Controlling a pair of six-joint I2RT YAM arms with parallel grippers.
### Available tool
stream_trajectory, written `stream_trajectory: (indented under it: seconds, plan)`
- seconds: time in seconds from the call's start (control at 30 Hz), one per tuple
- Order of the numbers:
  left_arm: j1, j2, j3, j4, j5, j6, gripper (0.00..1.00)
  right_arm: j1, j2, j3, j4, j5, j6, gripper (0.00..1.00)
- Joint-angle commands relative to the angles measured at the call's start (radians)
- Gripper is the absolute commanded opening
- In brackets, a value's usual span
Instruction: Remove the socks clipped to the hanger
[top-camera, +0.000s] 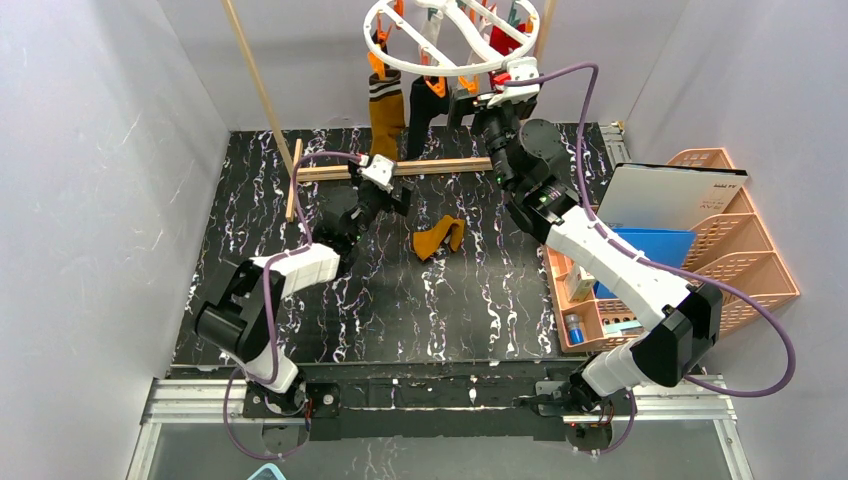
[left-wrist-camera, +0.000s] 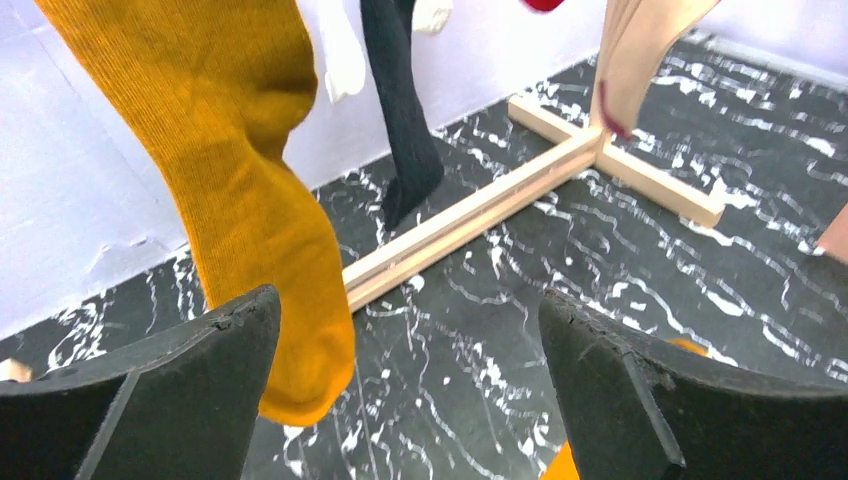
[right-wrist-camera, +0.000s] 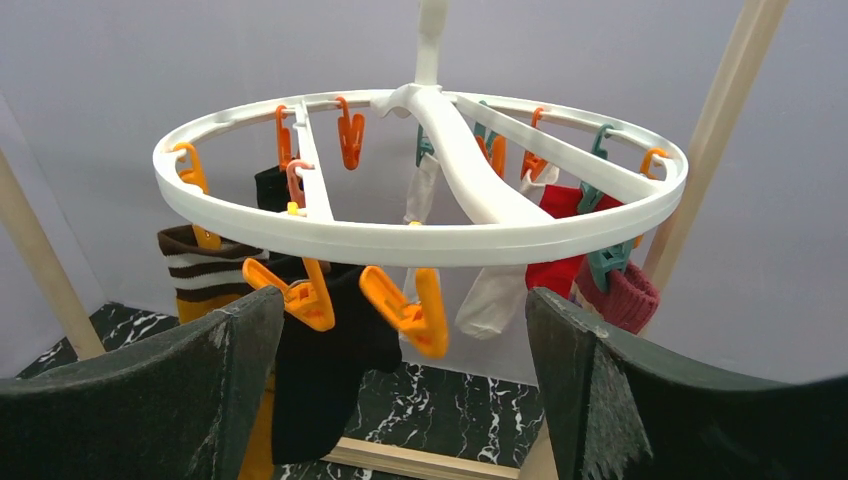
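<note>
Hanging from white round plastic ring hanger (right-wrist-camera: 430, 243): mixed-colour fabric socks (right-wrist-camera: 320, 385) | left gripper (left-wrist-camera: 408, 310): jaws apart, empty | right gripper (right-wrist-camera: 398, 300): jaws apart, empty

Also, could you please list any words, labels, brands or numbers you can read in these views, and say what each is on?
No text is readable in any view.
The white panel leaning on the pink organiser: tiny dark marks at its top edge, too small to read.
The small bottle in the orange tray: any label is too blurred to read.
The hanger, clothespins and socks: no print showing.
</note>
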Motion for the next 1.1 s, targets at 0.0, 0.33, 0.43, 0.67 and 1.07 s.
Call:
stream_trajectory:
  seconds: [0.0,0.33,0.43,0.67,1.07]
  plan:
    - [0.017,0.055,0.044,0.223,0.025,-0.081,0.98,-0.007,-0.035,-0.011,0.046,-0.005,0.028,0.99]
    - [0.027,0.2,0.253,0.249,0.089,-0.111,0.98,-0.007,-0.12,-0.233,0.19,0.009,0.066,0.96]
    - [0.034,0.237,0.297,0.254,0.11,-0.125,0.97,-0.006,-0.138,-0.297,0.209,0.008,0.072,0.96]
    - [0.054,0.295,0.382,0.264,0.187,-0.196,0.7,-0.007,-0.154,-0.373,0.187,-0.003,0.087,0.95]
    - [0.082,0.388,0.491,0.26,0.254,-0.261,0.59,-0.007,-0.207,-0.462,0.138,0.034,0.083,0.95]
